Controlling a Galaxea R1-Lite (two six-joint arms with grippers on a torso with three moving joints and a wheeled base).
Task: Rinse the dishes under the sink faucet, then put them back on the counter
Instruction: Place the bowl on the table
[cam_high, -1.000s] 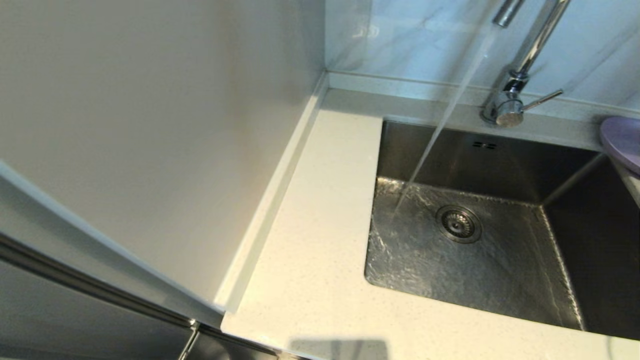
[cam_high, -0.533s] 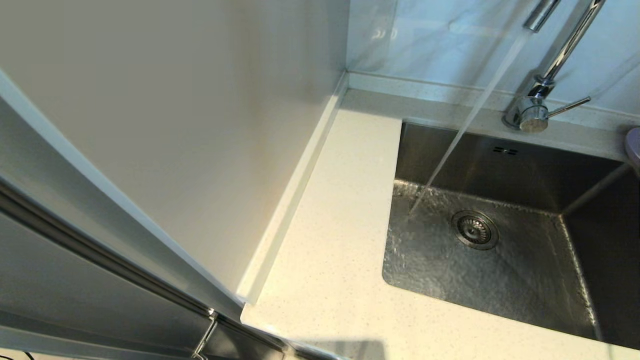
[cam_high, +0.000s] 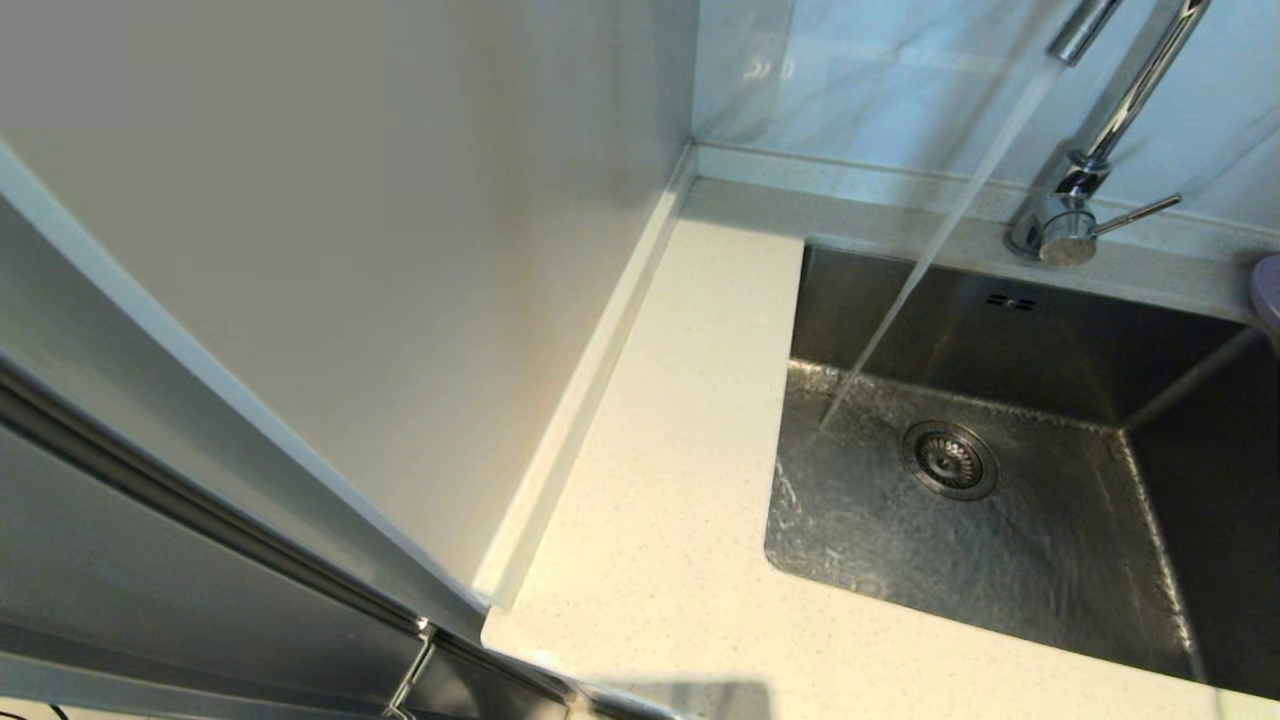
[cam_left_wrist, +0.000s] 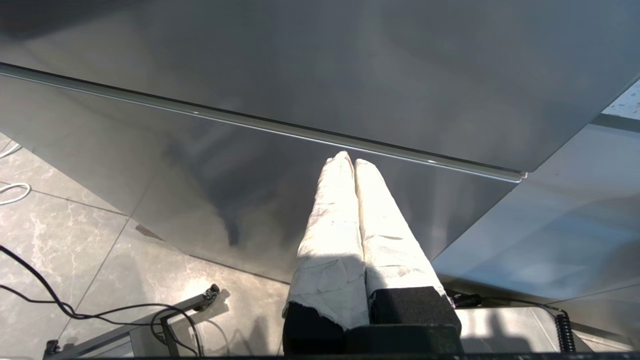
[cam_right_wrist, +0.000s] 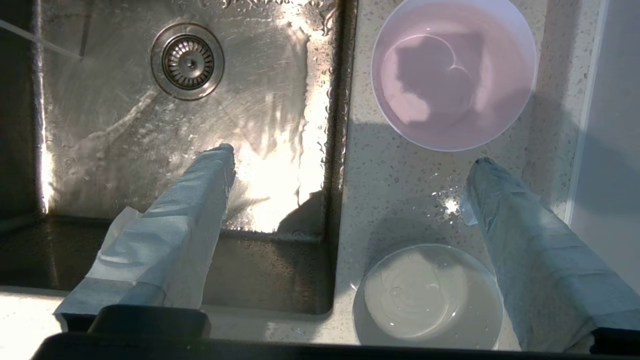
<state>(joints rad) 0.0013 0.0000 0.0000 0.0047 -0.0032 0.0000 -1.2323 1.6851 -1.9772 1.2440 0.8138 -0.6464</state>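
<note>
Water runs from the faucet into the sink. The right gripper hangs wide and empty — pink bowl and whitish bowl sit on the surface. The left gripper is closed, empty.

Lilac plate and whitish bowl sit on counter.

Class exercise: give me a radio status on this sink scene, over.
Right gripper open, empty, above sink edge. Left gripper shut, parked by cabinet. Lilac plate, whitish bowl on counter; faucet running. Nothing obstructing.
</note>
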